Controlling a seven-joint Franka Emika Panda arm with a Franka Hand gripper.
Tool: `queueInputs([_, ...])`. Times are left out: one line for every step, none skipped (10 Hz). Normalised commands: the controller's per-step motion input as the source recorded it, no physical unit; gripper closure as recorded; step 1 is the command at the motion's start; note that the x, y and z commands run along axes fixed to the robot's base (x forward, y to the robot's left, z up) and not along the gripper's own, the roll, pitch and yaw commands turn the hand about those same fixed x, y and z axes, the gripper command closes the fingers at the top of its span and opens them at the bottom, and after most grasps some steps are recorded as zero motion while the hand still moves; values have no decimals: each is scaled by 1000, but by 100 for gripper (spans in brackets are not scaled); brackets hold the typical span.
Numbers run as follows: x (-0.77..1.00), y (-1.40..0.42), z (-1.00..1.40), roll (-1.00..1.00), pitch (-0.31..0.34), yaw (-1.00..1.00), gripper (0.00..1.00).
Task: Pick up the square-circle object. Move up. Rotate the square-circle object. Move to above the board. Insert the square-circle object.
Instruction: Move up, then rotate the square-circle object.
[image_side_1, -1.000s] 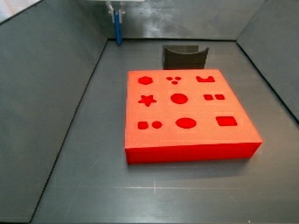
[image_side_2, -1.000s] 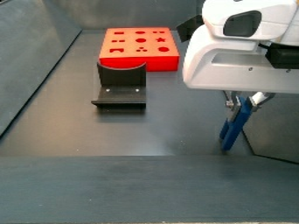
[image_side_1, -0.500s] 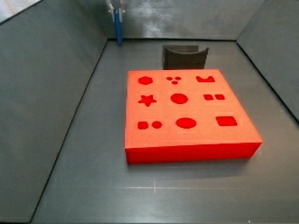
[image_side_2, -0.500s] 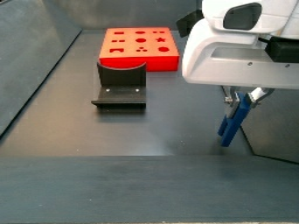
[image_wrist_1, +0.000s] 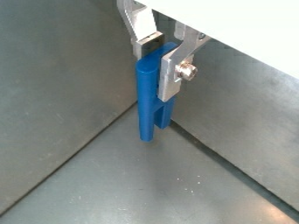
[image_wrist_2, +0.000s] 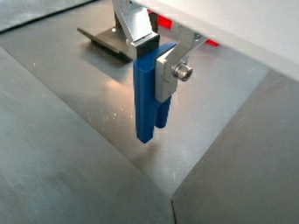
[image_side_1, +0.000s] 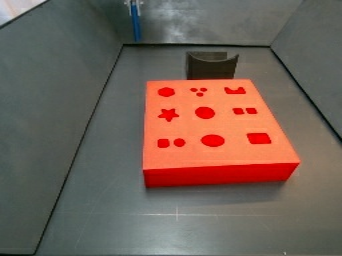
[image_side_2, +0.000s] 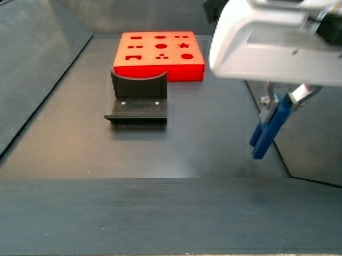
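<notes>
We found the gripper (image_side_2: 279, 98) up off the floor (image_side_2: 160, 150) near a side wall, its two fingers (image_wrist_1: 176, 70) closed on the upper part of the square-circle object (image_side_2: 267, 130), which hung straight down below them, its lower end clear of the floor. The fixture (image_side_2: 136, 98) stood on the floor well apart from the gripper, and the board (image_side_2: 162, 54) lay beyond it, farther still. In a side view the board (image_side_1: 214, 125) lay in front of the fixture (image_side_1: 211, 64).

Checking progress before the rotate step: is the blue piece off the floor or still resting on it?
Off the floor. The gripper is shut on the blue piece, which hangs upright, its lower end clear of the floor in a side view.
</notes>
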Motion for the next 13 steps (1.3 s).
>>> queueInputs([-52, -19, 430, 52, 112, -11, 100])
queueInputs([-41, -15, 303, 78, 123, 8, 100])
queueInputs([-34, -12, 213, 97, 128, 21, 100])
queueInputs([348, -1000, 572, 0, 0, 0, 100])
queueInputs([353, -1000, 550, -29, -33, -3, 100])
queueInputs([326, -1000, 553, -22, 7, 5, 100])
queueInputs([308, -1000, 561, 2, 35, 13, 100])
queueInputs([293, -1000, 561, 42, 65, 21, 100])
queueInputs([274, -1000, 555, 73, 101, 29, 100])
queueInputs([267, -1000, 555, 88, 113, 30, 100])
queueInputs([250, -1000, 553, 101, 129, 31, 100])
queueInputs([230, -1000, 550, 107, 126, 32, 100])
queueInputs([164, -792, 429, 109, 124, 31, 100])
